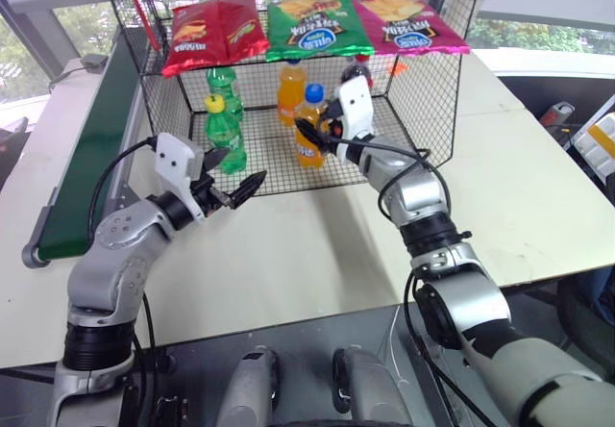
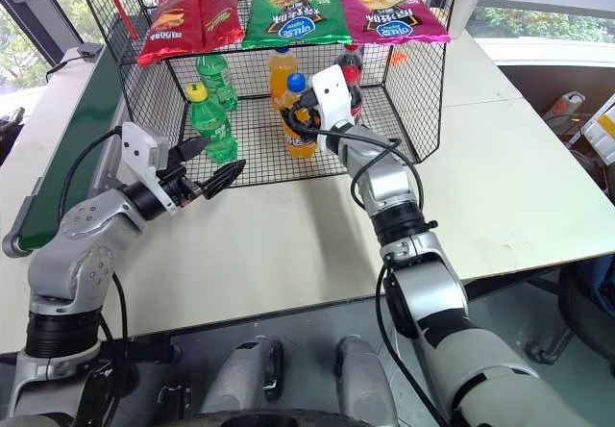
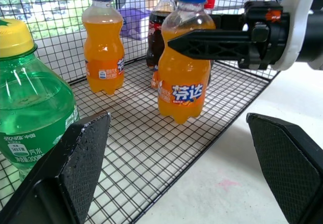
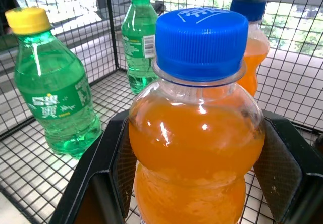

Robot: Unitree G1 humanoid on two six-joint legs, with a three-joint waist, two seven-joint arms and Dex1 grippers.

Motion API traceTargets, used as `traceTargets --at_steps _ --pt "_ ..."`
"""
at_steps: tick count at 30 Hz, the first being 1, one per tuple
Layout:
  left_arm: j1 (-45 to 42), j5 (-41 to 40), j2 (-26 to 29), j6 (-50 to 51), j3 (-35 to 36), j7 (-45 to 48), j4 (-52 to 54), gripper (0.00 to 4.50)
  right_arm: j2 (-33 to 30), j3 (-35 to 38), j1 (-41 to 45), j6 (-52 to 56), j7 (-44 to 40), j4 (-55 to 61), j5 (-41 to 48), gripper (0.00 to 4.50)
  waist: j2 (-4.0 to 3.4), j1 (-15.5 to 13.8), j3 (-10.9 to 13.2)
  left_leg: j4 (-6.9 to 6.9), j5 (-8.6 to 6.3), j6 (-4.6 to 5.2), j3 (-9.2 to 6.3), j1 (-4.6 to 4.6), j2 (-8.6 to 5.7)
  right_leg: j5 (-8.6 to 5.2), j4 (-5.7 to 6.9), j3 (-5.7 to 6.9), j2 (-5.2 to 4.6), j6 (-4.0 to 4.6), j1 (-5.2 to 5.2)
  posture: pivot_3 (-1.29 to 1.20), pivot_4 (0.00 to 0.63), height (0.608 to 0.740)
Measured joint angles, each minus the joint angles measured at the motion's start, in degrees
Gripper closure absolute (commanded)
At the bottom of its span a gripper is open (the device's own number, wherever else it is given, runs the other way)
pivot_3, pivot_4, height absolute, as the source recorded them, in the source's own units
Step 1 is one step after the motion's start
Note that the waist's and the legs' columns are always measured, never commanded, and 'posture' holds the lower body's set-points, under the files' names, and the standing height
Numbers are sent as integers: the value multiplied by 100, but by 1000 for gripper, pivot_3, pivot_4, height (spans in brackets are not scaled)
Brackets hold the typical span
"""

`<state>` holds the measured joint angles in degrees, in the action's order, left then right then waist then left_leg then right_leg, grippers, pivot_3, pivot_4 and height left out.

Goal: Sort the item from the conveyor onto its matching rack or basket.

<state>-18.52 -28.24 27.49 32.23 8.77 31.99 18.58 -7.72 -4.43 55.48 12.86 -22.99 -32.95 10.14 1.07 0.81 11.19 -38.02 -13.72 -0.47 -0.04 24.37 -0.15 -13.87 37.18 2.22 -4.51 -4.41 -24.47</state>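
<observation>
Our right claw (image 1: 317, 137) is clamped around the orange soda bottle (image 1: 309, 129) just below its blue cap, holding it upright over the wire-grid floor near the front of the black cage (image 1: 437, 90), because that is where the other drinks stand: a second orange bottle (image 1: 291, 90), two green bottles (image 1: 223, 131) and two dark cola bottles (image 3: 162, 24). Our left claw (image 1: 231, 182) hangs wide and empty over the table (image 1: 307, 244) just outside the cage front, clear of the placement, with the conveyor (image 1: 91, 148) off to its left.

Glossy clear plastic bottle (image 4: 197, 148), black wire-mesh cage (image 1: 423, 100), shiny foil snack bags (image 1: 309, 23), matt white table (image 1: 317, 244).
</observation>
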Motion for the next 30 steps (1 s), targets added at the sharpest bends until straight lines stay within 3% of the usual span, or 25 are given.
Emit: traceTargets --at_steps 3,5,7,20,25,30 --pt "-11 1 -46 -1 -11 -8 -2 15 67 52 90 -153 22 -203 -44 1910 0 0 0 0 0 0 0 0 0 0 0 0 0 0 0 0 150 739" --pt "-25 2 -62 -2 -19 -12 -6 0 110 69 159 -271 22 -340 -77 833 -1 2 0 1 0 0 0 0 0 0 0 0 0 0 0 0 150 739" --pt "-30 4 -68 -4 -22 -13 -8 0 133 89 186 -383 22 -361 -95 29 -1 1 0 1 0 0 0 0 0 0 -1 0 0 0 0 0 150 739" --pt "-31 11 -79 -24 -25 -3 -42 0 130 160 288 -400 -69 -213 -160 29 -1 0 0 1 0 0 0 -1 0 0 0 -1 -1 0 0 0 150 739" --pt "-23 23 -79 -26 -38 -4 -45 0 -16 118 -30 -16 -240 585 -166 29 -1 -11 0 1 0 0 -1 -1 0 0 -1 -1 -2 0 1 0 150 739" --pt "79 100 -76 -32 -109 -12 -48 0 -421 -37 -931 785 -567 2057 -143 29 -1 -18 0 2 0 0 -1 0 0 0 -2 -4 -2 0 1 0 150 739"
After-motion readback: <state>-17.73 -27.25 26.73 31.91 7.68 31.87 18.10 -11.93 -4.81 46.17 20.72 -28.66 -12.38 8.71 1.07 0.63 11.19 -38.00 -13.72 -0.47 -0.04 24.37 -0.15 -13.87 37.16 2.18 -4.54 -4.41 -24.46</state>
